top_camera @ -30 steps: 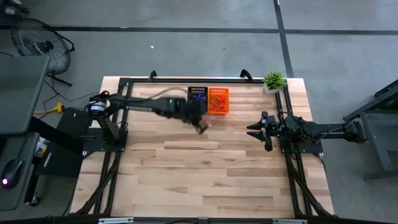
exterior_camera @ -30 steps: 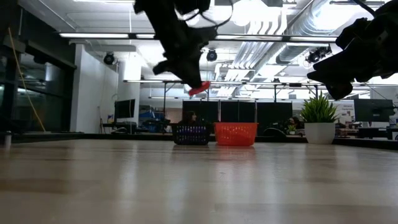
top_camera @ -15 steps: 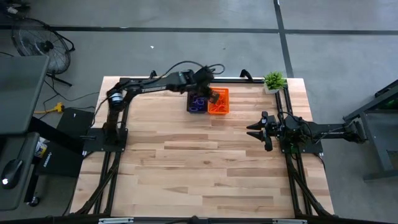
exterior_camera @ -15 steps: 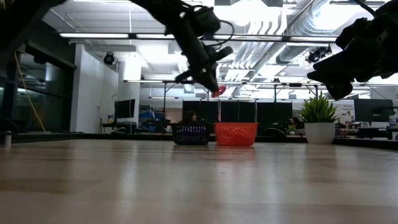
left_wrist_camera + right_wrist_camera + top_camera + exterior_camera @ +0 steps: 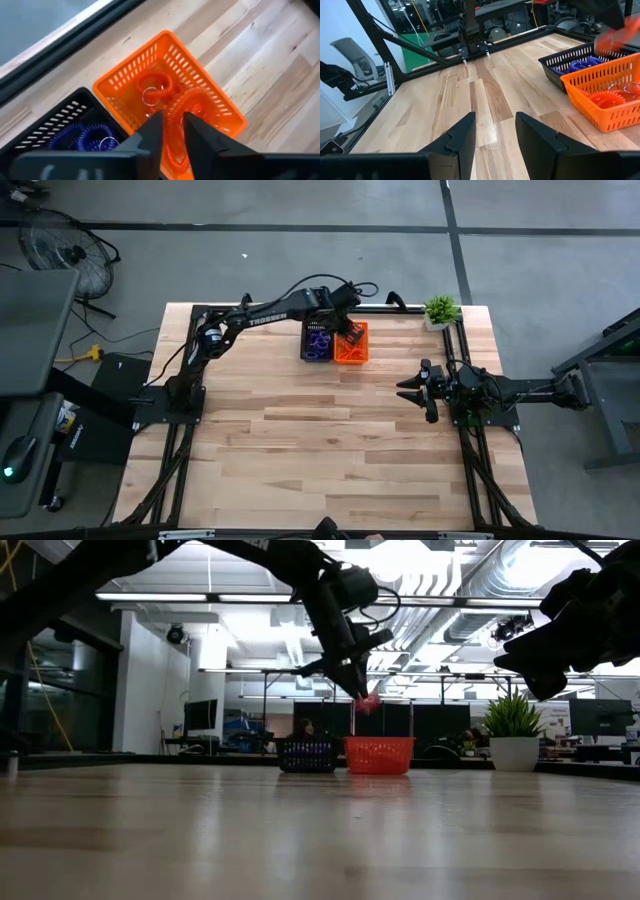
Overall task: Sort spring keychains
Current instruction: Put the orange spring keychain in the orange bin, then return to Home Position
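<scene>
At the table's far edge a black basket (image 5: 318, 340) with purple spring keychains (image 5: 85, 137) stands beside an orange basket (image 5: 351, 343) with orange ones (image 5: 155, 87). Both baskets rest on their bottoms. My left gripper (image 5: 173, 117) hangs above the orange basket (image 5: 210, 85), slanting down, opening to release an orange spring keychain (image 5: 177, 107). The low view shows that keychain (image 5: 369, 700) at the fingertips, above the basket's rim. My right gripper (image 5: 405, 390) waits open at the table's right side, clear of everything. My left gripper is letting go of the orange spring keychain's coil (image 5: 172, 140) between its two fingers. The fingers slant down from above. The coil's loop juts out past the fingertips and hangs clear, over the inside of the orange basket.
A potted plant (image 5: 441, 310) stands at the far right corner. A black frame rail (image 5: 300, 307) runs along the far edge behind the baskets. Bare wood (image 5: 320, 450) fills the table's middle and near half.
My left gripper has carried the orange keychain from just in front of the baskets toward the table's far edge and a little to the right. It now hangs over the orange basket, with the keychain still at its fingertips.
</scene>
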Controlling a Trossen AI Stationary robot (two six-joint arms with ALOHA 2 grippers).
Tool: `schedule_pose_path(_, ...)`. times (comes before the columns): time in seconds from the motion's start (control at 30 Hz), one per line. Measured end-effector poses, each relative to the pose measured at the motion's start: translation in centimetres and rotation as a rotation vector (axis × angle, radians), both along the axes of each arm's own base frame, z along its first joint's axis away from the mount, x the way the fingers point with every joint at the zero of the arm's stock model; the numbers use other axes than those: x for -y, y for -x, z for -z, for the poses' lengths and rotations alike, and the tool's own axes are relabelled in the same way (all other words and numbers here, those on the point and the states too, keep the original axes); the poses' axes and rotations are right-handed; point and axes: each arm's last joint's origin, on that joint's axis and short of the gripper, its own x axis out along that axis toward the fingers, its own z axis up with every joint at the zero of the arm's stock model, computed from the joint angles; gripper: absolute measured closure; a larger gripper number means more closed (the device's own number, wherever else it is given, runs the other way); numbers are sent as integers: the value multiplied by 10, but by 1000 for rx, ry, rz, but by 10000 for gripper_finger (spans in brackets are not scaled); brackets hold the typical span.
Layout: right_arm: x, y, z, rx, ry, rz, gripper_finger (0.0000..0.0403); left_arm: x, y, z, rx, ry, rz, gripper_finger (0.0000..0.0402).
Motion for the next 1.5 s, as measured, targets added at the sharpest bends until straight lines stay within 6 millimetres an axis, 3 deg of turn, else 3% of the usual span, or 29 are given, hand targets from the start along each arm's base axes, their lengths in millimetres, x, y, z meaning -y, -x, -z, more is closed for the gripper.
schedule_pose_path(0.23, 0, 0, 0, 0, 0, 0, 269, 0, 0, 1, -3, 0, 0, 264)
schedule_pose_path(0.4, 0, 0, 0, 0, 0, -1, 269, 0, -1, 1, -4, -20, 32, 253)
schedule_pose_path(0.57, 0, 0, 0, 0, 0, 0, 269, 13, 4, -19, -3, -67, 118, 288)
schedule_pose_path(0.77, 0, 0, 0, 0, 0, 0, 269, 42, 11, -43, 1, -125, 259, 385)
schedule_pose_path(0.9, 0, 0, 0, 0, 0, -1, 269, 65, 23, -56, 56, -173, 340, 389)
schedule_pose_path(1.07, 0, 0, 0, 0, 0, -1, 269, 93, 56, -45, 174, -203, 414, 398)
schedule_pose_path(1.33, 0, 0, 0, -4, 0, 0, 269, 133, 151, -4, 302, -195, 498, 400)
schedule_pose_path(1.5, 0, 0, 0, -5, 0, -1, 269, 156, 208, 12, 477, -248, 528, 401)
